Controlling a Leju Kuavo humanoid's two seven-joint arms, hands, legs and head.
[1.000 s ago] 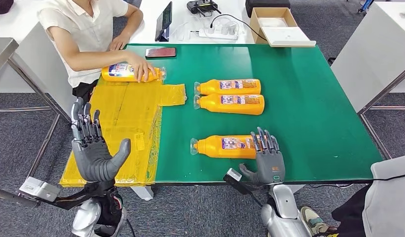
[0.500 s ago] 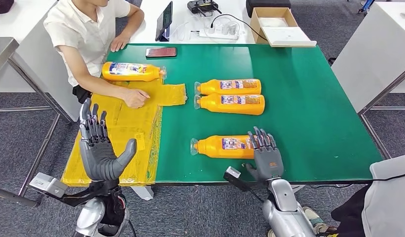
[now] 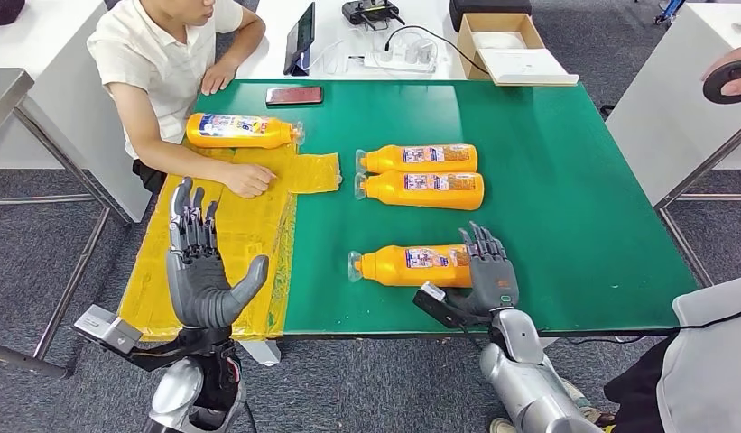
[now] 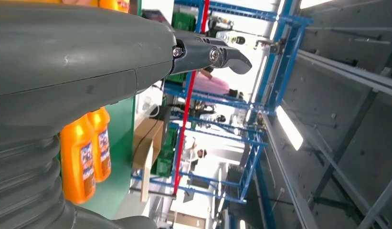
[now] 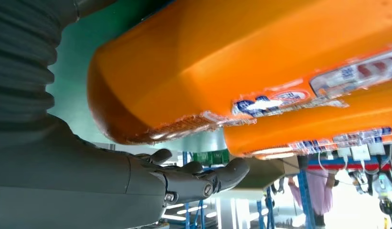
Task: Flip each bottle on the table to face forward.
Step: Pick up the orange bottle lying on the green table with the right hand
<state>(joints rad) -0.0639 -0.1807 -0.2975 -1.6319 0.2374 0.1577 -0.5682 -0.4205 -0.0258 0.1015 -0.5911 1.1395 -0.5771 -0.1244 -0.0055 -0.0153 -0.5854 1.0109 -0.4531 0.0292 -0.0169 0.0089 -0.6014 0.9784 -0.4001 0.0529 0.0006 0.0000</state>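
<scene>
Four orange bottles lie on their sides on the green table [image 3: 574, 180]. The nearest bottle [image 3: 410, 267] points its cap left, and my right hand [image 3: 489, 278] stands open at its base end, fingers up and close against it. The right wrist view has that bottle [image 5: 232, 62] right over my fingers [image 5: 198, 181]. Two more bottles [image 3: 419, 159] [image 3: 421, 190] lie side by side mid-table. The fourth bottle [image 3: 240, 131] lies at the far end of the yellow mat [image 3: 231, 244]. My left hand [image 3: 204, 271] is raised, open and holding nothing, over the mat's near end.
A person [image 3: 168, 54] sits at the far left with a hand [image 3: 247, 179] resting on the yellow mat. A phone [image 3: 293, 95] lies at the table's far edge. Beyond it stand a tablet [image 3: 301, 38] and a cardboard box [image 3: 502, 41]. Another person's hand [image 3: 729, 79] shows at the right edge.
The person let go of the far-left bottle and laid the hand on the mat. My left hand moved forward and right. My right hand moved closer to the nearest bottle's base.
</scene>
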